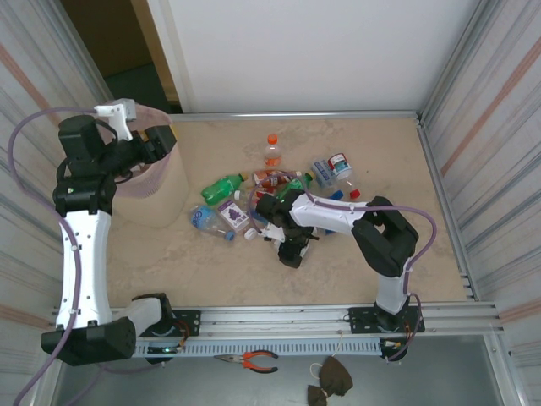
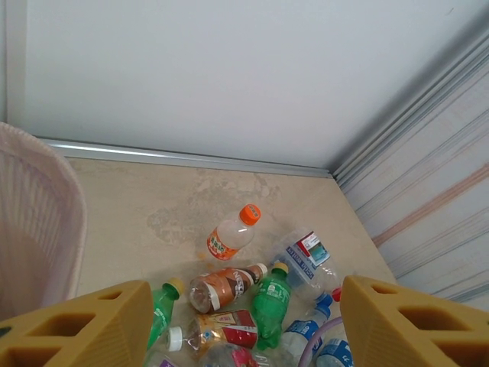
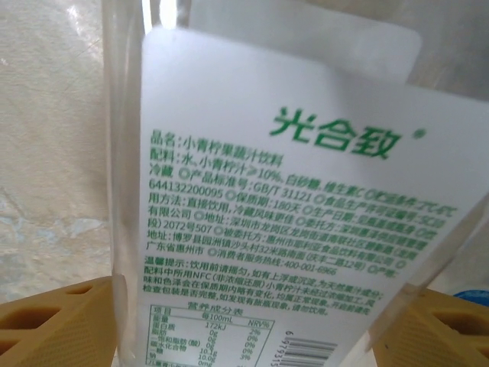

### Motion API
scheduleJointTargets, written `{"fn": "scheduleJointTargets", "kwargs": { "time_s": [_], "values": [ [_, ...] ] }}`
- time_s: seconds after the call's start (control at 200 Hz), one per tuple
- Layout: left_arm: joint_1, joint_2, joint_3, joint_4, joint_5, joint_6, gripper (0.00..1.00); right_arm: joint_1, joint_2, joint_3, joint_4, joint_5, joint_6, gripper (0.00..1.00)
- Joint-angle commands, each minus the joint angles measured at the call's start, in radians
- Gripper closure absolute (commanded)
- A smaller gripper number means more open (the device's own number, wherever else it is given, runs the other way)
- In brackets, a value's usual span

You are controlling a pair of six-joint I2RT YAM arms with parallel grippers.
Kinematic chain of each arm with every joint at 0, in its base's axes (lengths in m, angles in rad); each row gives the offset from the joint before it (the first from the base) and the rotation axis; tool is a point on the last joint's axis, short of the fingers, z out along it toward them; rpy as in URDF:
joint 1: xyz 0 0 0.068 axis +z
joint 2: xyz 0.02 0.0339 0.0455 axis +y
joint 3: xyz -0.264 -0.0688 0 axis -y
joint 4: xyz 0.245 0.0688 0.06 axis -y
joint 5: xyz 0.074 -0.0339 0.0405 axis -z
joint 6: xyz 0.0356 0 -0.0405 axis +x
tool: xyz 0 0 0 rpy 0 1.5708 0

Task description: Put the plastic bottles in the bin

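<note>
Left fingers (image 2: 84,329): set wide apart, nothing between them. Left arm (image 1: 84,228): upright, wrist bent over the pink-lined rim of the bin (image 1: 165,199), which stands at the tabletop's (image 1: 211,271) left side. Plastic bottles (image 1: 270,186): heaped mid-tabletop, right of the bin. Right arm (image 1: 338,216): elbow bent, forearm reaching left, wrist lowered at the heap's near edge. Right fingers (image 3: 61,321): flanking a clear bottle with white label (image 3: 290,191); whether they press it cannot be told.

Beige marbled table (image 1: 355,271), evenly lit. White wall (image 1: 321,51) along far edge. Striped corrugated left panel (image 1: 34,76) and right panel (image 1: 499,127) at side edges. Dark opening (image 1: 127,59) past far-left corner. Metal rail (image 1: 279,317) on near edge. Pliers (image 1: 249,361) on grey ledge (image 1: 448,381) below.
</note>
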Motion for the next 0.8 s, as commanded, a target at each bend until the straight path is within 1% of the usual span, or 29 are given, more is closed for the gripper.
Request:
{"fn": "scheduleJointTargets", "kwargs": {
  "time_s": [0.0,0.271,0.541,0.797],
  "values": [
    [-0.008,-0.016,0.005,0.022,0.01,-0.01,0.34,0.013,-0.042,-0.021,-0.038,-0.024,0.091,0.2],
    [-0.035,-0.015,0.025,0.01,-0.014,-0.004,0.34,0.015,-0.056,-0.055,-0.014,-0.01,0.201,0.22],
    [-0.061,-0.003,0.047,-0.001,-0.029,0.001,0.34,0.015,-0.056,-0.08,0.02,-0.003,0.272,0.23],
    [-0.069,-0.005,0.06,-0.009,-0.037,0.005,0.34,0.03,-0.11,-0.101,0.024,-0.002,0.293,0.3]
  ]
}}
